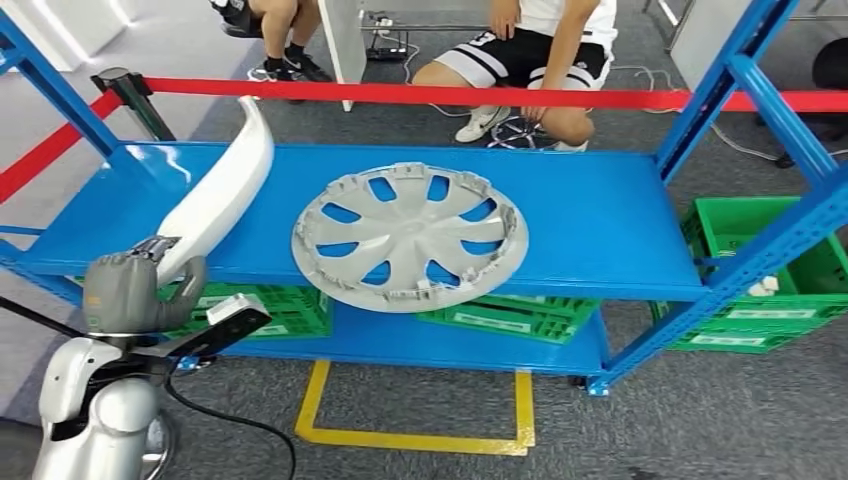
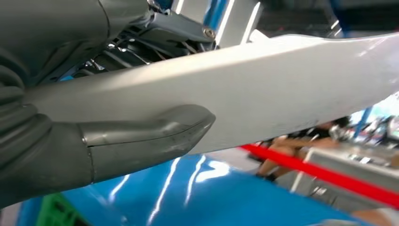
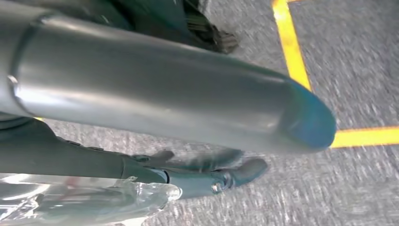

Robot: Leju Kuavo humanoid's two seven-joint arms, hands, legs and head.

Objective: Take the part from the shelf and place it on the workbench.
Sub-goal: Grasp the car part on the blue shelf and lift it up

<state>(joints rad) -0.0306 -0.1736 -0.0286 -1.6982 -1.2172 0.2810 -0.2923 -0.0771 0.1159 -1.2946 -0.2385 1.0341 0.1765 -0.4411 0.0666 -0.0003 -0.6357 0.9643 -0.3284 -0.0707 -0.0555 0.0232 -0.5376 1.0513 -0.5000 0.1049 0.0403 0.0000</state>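
Note:
A long white curved part (image 1: 225, 190) leans at the left end of the blue shelf (image 1: 600, 220), its far end raised toward the red tape. My left hand (image 1: 135, 285) grips its near end at the shelf's front edge. In the left wrist view the thumb (image 2: 150, 136) presses on the white part (image 2: 263, 94), with the fingers behind it. A grey hubcap (image 1: 410, 237) lies flat in the middle of the shelf, overhanging the front edge. My right hand (image 3: 179, 117) hangs over the grey floor, fingers apart and holding nothing.
Green crates (image 1: 770, 290) sit on the lower shelf and at the right. Red barrier tape (image 1: 450, 95) runs behind the shelf, where people (image 1: 530, 60) sit. A yellow floor marking (image 1: 420, 440) lies in front of the shelf. Blue uprights (image 1: 760, 110) frame the right side.

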